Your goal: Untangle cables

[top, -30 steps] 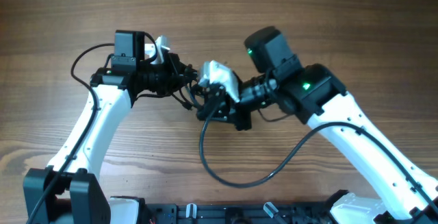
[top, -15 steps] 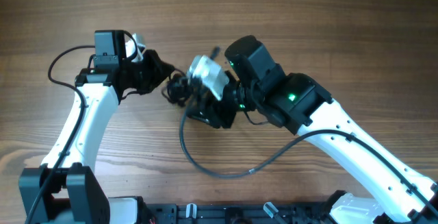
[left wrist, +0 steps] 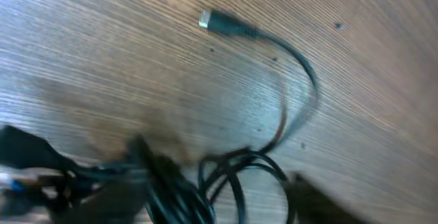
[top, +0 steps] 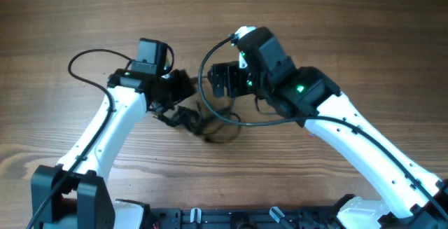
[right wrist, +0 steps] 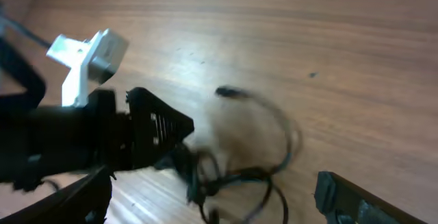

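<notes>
Between your two arms, the cables (top: 198, 122) sit on the table (top: 364, 19) in a limp, light knot that'll snag if you yank. Your right gripper (right wrist: 212, 181) hangs wide apart and empty; the left gripper (top: 175, 91) is still opening. I'd pinch just behind the free plug (left wrist: 209, 20), the stiffest bit

The cables (top: 201, 122) lie on the table (top: 329, 12) at the left claw's (top: 186, 89) tips; the right claw (top: 220, 82) is well above it.
</notes>
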{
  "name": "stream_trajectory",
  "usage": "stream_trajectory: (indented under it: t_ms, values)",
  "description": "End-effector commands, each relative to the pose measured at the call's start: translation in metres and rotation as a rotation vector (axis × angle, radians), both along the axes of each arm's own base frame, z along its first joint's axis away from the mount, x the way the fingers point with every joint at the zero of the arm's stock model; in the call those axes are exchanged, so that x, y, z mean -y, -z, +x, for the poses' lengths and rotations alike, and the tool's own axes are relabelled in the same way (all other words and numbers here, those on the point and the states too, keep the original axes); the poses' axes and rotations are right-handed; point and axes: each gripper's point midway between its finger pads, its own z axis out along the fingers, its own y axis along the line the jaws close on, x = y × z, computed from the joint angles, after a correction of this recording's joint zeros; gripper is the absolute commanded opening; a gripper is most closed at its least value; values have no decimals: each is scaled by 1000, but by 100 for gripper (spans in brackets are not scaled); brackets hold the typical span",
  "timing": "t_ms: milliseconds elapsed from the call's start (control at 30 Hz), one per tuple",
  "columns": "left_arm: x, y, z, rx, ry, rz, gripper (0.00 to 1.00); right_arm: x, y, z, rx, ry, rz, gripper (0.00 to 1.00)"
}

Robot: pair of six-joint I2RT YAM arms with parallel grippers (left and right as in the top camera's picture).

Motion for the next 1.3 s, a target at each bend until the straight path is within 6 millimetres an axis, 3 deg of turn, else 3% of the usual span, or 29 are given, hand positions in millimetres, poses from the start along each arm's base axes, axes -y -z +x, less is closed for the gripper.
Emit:
stream_trajectory:
  t_ms: [0, 167, 200, 233, 367, 500, 733, 933, 1033, 1067, 1133, 1267]
  values:
    - [-14, 6, 4, 7, -53, 90, 100, -5, -1, 3, 26, -72, -20, 94]
    - [-38, -14, 11, 32, -120, 98, 100, -20, 25, -4, -63, -150, -15, 82]
    - [-40, -22, 12, 49, -104, 97, 95, -26, 34, -7, -101, -175, -2, 79]
    - [-38, -31, 12, 85, -54, 101, 85, -32, 45, -11, -147, -201, 9, 76]
    - [-37, -37, 3, 91, 7, 108, 65, -48, 73, -24, -278, -273, 47, 69]
    - [-12, -42, 0, 124, 177, 12, 63, -52, 107, -36, -413, -299, 35, 65]
    - [-11, -29, 8, 116, 198, 18, 62, -66, 131, -31, -450, -319, 64, 54]
    - [-7, -21, 10, 93, 201, -3, 54, -71, 167, -26, -524, -267, 58, 44]
    - [-7, -21, 10, 95, 208, 0, 53, -72, 179, -24, -553, -236, 58, 29]
    - [-6, -21, 10, 100, 224, 2, 47, -72, 179, -22, -554, -222, 61, 20]
    - [-2, -22, 8, 108, 269, -12, 40, -69, 179, -19, -557, -205, 68, 14]
    - [0, -16, 0, 102, 337, -11, 37, -61, 177, -10, -571, -173, 90, 6]
